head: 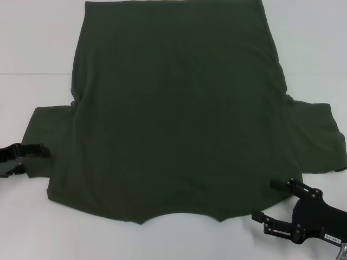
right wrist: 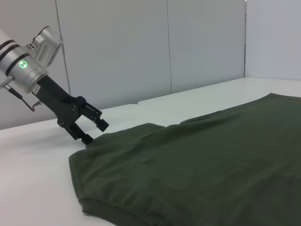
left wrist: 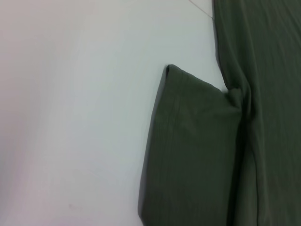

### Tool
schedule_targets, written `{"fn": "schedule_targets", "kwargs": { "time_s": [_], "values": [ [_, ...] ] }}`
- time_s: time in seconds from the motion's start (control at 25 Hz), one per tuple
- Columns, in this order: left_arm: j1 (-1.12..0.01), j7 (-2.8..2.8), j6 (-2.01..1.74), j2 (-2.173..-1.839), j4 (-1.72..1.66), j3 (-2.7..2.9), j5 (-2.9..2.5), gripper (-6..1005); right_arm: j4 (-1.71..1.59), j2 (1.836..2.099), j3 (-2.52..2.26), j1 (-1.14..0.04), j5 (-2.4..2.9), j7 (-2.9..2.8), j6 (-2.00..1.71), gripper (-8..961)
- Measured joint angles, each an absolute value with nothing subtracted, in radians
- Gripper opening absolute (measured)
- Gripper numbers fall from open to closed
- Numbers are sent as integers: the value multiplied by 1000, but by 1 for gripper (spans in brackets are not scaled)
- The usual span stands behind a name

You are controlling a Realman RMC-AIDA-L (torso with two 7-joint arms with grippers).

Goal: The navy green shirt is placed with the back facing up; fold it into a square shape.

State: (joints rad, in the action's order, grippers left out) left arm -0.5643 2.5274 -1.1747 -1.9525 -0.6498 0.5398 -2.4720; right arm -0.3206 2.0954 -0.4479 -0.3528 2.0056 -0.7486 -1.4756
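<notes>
The navy green shirt (head: 179,119) lies flat on the white table (head: 32,49), back up, with its curved neckline toward me and both sleeves spread out. My left gripper (head: 44,154) is open, low at the outer edge of the left sleeve (head: 43,127). It also shows in the right wrist view (right wrist: 93,131), with its fingertips at the sleeve's edge. The left wrist view shows that sleeve (left wrist: 193,150) from above. My right gripper (head: 267,200) is open at the near right shoulder corner of the shirt, beside the right sleeve (head: 320,135).
A seam in the table (head: 21,72) runs across behind the sleeves. Grey wall panels (right wrist: 141,47) stand past the table's far side. Bare white tabletop lies on both sides of the shirt and in front of the neckline (head: 179,238).
</notes>
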Motion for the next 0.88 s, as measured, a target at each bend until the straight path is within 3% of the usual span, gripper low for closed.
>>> {"fn": "schedule_targets", "kwargs": {
  "time_s": [0.88],
  "values": [
    [-597,2529,-1138,-1976,-632,547,-2471,835,-321,2095,-448,-350,2005,-749,-1479,925]
  ]
}}
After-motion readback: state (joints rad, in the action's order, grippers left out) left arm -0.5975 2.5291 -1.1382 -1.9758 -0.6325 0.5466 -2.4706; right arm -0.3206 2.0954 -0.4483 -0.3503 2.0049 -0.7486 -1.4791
